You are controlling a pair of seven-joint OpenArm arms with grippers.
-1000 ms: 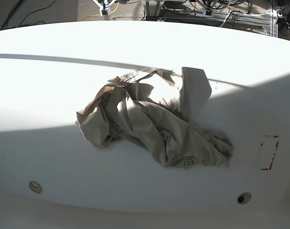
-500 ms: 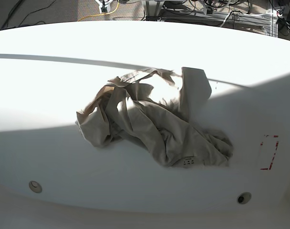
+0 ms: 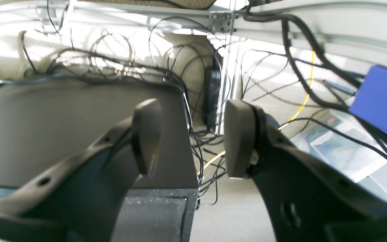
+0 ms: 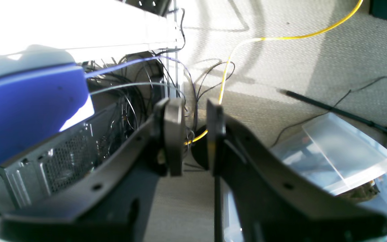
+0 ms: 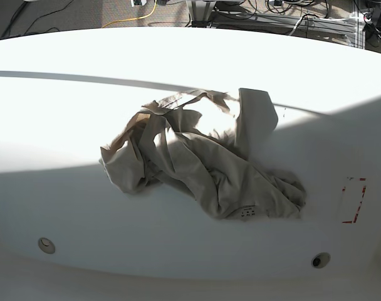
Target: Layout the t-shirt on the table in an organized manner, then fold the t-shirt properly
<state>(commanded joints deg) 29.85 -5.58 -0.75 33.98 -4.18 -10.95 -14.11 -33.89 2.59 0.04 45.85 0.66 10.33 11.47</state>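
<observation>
The beige t-shirt (image 5: 203, 157) lies crumpled in a heap at the middle of the white table (image 5: 65, 113), its dark neck label (image 5: 247, 213) facing up near the front. No gripper shows in the base view. In the left wrist view my left gripper (image 3: 188, 141) stands open with nothing between its fingers, looking at floor cables off the table. In the right wrist view my right gripper (image 4: 193, 136) holds nothing, its pads (image 4: 173, 134) a narrow gap apart, above carpet and a yellow cable. The t-shirt is out of both wrist views.
A red dashed rectangle (image 5: 353, 200) marks the table's right side. Two small round holes (image 5: 46, 244) (image 5: 320, 260) sit near the front edge. Tangled cables (image 3: 113, 67) and a computer case (image 4: 72, 158) lie on the floor, with a clear plastic bin (image 4: 341, 161) beside.
The t-shirt has not moved. The base view has not shifted, with the table's holes and edge sitting in the same place in frame.
</observation>
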